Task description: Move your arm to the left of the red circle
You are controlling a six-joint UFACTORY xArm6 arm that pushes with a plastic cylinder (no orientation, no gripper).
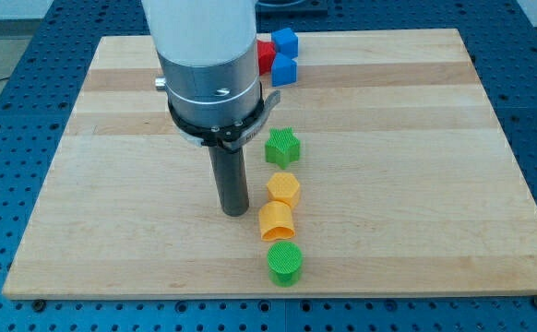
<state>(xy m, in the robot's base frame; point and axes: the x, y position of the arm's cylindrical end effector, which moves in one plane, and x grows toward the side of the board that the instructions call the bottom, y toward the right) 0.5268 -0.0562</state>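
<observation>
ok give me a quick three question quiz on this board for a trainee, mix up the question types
1. True or false: my tip touches the green star.
2. Multiple choice: which block lies nearest the view's bottom? A) yellow hexagon B) green circle C) blue cube
3. Fill in: the red block, partly hidden by the arm, sits beside two ____ blocks at the view's top.

Key
1. False: my tip stands apart, to the view's left of the column of green and yellow blocks.
2. B
3. blue
</observation>
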